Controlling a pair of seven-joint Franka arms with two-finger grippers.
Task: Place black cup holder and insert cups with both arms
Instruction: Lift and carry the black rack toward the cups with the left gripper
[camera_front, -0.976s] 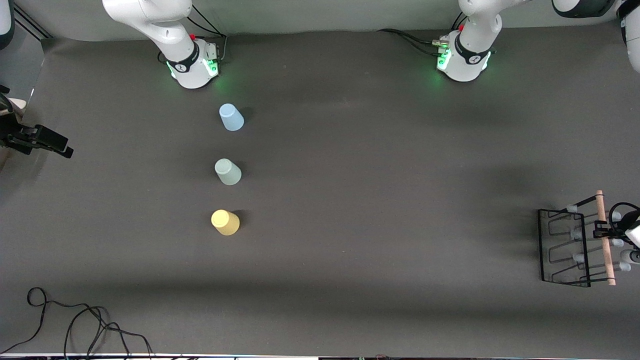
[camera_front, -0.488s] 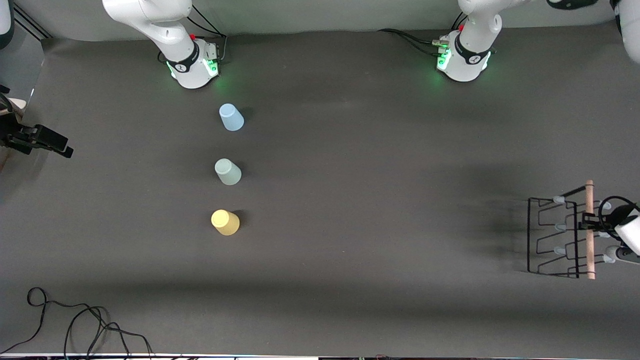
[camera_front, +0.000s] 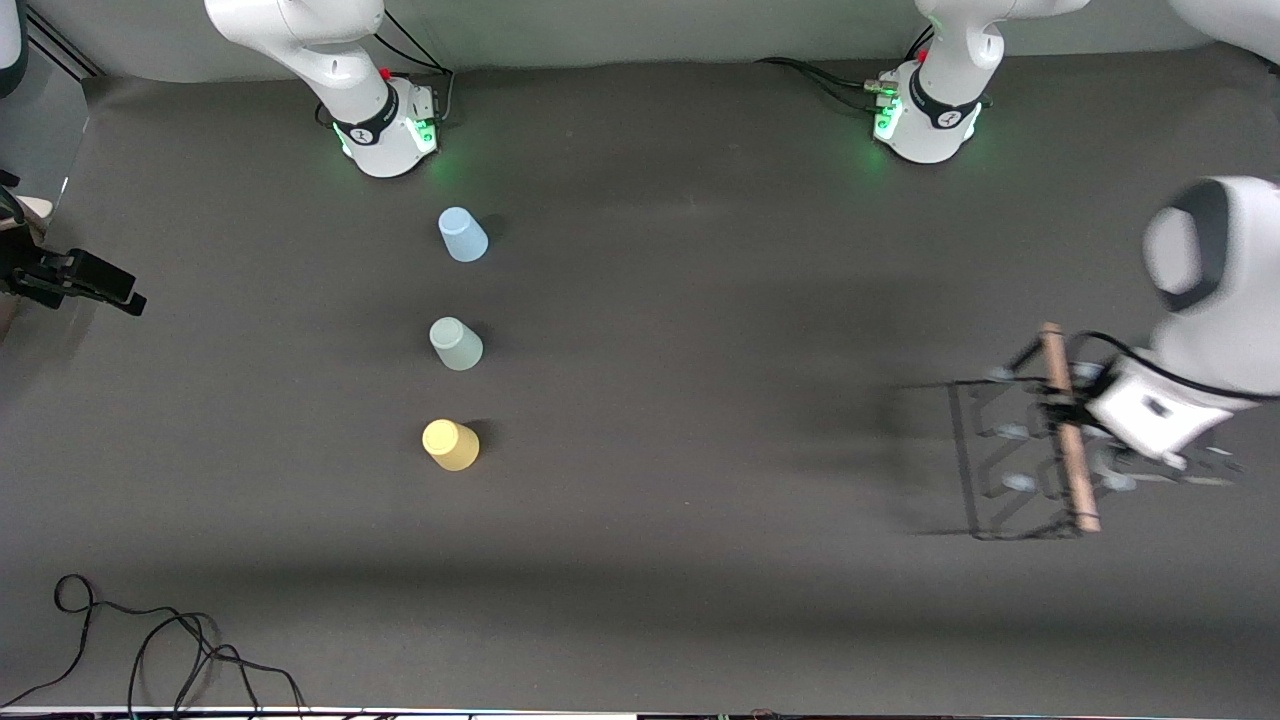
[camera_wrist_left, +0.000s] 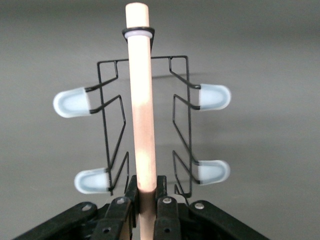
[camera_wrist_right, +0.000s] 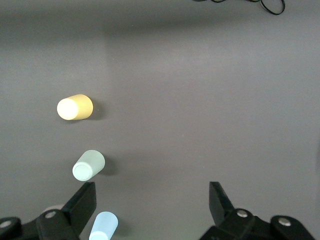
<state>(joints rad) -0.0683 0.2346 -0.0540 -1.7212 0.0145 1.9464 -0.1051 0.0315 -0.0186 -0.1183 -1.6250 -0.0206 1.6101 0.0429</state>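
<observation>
You see the left gripper, jaws pinching the wooden rod of the black cup holder, carrying it in the air above the table toward the middle. The right gripper waits with jaws spread off to one side of the cups. The blue cup, green cup and yellow cup stand upside down in a row, well apart from the holder. A loose black cable lies near the front edge. No writing is legible.
</observation>
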